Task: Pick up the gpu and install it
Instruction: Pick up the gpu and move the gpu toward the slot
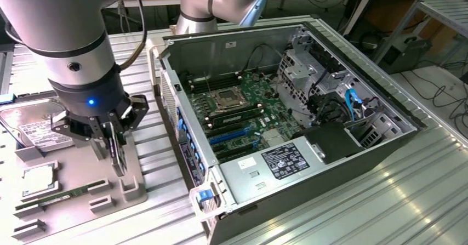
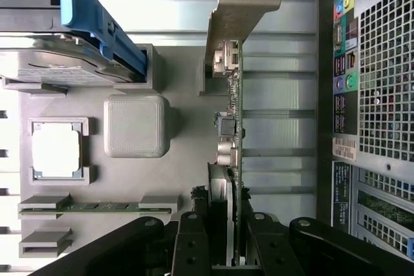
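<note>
— Fingers of the end effector [image 2: 229, 240] clench the gpu [image 2: 231, 127], on edge over the grey tray [image 2: 181, 75], beside the case [image 2: 381, 63].
— Risk?
— The grip looks off-centre. The card may pivot and its silver bracket [image 2: 236, 4] snag the tray.
— Heading?
— Long axis level, parallel to the case's rear panel, bracket at the far end.

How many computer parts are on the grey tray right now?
3: the hard drive, the processor beside it, and the memory stick; the gpu is on edge in the gripper, above the tray. The arm may hide more.
</note>
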Controlling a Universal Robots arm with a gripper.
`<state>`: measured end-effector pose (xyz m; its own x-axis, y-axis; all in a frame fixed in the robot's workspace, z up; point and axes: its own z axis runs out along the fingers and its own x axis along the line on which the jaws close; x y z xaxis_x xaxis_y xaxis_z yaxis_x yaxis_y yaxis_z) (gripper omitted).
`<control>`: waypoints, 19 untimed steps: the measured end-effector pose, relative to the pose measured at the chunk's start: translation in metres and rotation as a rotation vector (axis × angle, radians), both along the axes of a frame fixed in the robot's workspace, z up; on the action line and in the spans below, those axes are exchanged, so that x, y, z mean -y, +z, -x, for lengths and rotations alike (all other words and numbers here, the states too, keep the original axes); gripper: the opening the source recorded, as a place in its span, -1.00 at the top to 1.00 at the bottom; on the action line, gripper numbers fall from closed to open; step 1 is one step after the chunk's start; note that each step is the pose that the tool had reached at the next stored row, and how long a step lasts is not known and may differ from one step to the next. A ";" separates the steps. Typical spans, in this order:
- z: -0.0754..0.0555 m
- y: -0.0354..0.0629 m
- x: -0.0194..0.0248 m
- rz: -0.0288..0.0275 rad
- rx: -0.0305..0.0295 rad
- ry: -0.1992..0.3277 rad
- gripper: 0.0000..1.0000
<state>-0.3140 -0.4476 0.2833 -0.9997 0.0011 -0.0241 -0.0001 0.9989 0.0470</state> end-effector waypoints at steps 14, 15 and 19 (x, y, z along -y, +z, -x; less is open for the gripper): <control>0.000 0.0156 0.0000 0.0001 -0.0001 0.000 0.45; 0.000 0.0168 0.0000 0.0000 0.0000 0.000 0.45; 0.000 0.0204 0.0000 0.0001 -0.0001 0.000 0.45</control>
<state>-0.3140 -0.4476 0.3037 -0.9997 0.0010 -0.0241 -0.0001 0.9989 0.0470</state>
